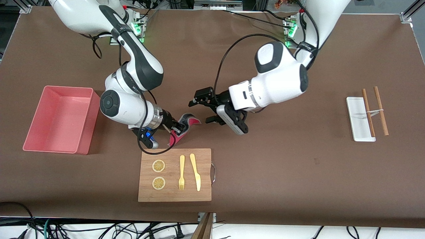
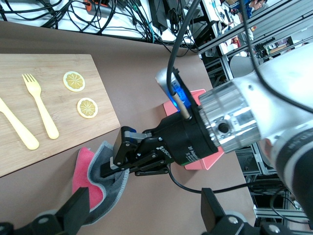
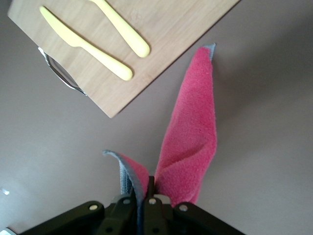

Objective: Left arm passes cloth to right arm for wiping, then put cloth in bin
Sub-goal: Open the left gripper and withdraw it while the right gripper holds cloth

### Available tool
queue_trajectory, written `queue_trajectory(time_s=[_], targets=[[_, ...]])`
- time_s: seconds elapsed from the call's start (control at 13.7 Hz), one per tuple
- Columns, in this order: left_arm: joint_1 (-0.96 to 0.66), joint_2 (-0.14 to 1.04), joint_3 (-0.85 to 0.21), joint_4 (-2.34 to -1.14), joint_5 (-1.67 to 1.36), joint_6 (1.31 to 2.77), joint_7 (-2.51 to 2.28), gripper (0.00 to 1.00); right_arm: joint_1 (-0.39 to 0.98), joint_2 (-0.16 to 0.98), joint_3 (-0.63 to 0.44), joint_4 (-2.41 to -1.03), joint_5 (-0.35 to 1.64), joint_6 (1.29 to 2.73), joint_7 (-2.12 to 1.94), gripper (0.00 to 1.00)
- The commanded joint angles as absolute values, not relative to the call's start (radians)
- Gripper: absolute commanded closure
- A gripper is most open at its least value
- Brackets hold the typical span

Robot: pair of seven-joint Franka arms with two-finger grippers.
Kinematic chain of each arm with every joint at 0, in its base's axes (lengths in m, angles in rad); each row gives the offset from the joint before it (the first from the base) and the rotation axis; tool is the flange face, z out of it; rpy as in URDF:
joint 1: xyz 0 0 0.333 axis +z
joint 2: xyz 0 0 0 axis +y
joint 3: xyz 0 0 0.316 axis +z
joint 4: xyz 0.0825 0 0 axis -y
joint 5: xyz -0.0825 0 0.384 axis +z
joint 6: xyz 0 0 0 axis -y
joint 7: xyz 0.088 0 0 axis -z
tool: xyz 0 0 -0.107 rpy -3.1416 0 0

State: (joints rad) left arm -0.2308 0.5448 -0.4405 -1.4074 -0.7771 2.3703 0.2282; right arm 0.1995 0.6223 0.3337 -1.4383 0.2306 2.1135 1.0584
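Observation:
The cloth point(image 1: 186, 123), magenta-pink on one face and grey on the other, hangs folded from my right gripper point(image 1: 179, 127), which is shut on it above the brown table, just past the wooden board's edge. In the right wrist view the cloth point(image 3: 191, 132) is pinched between the fingers of the right gripper point(image 3: 148, 193), and its pink flap droops toward the table. My left gripper point(image 1: 203, 110) is open, beside the cloth and clear of it; in the left wrist view the left gripper point(image 2: 144, 215) frames the cloth point(image 2: 90, 183) and the right gripper point(image 2: 115, 164). The salmon-pink bin point(image 1: 87, 132) sits toward the right arm's end.
A wooden board point(image 1: 174, 194) nearer the front camera carries two lemon slices point(image 1: 158, 166), a yellow fork point(image 1: 181, 172) and a yellow knife point(image 1: 196, 171). A white tray point(image 1: 357, 118) with two brown sticks point(image 1: 381, 111) lies toward the left arm's end.

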Motion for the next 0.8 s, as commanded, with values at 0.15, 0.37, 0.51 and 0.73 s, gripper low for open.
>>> queue_trajectory(time_s=[0.15, 0.37, 0.51, 0.73], targets=[[-0.060, 0.459, -0.434, -1.413, -0.689, 2.104, 0.235, 0.00, 0.204, 0.606, 0.376, -1.447, 0.158, 1.993, 1.055, 1.00], [0.018, 0.419, -0.433, -1.411, -0.570, 1.982, 0.233, 0.00, 0.232, 0.606, 0.391, -1.448, 0.107, 1.907, 1.074, 1.00], [0.069, 0.397, -0.433, -1.408, -0.458, 1.909, 0.233, 0.00, 0.233, 0.604, 0.431, -1.440, 0.112, 1.914, 1.119, 1.00], [0.109, 0.358, -0.433, -1.405, -0.287, 1.775, 0.233, 0.00, 0.265, 0.644, 0.443, -1.459, 0.098, 1.989, 1.161, 1.00]])
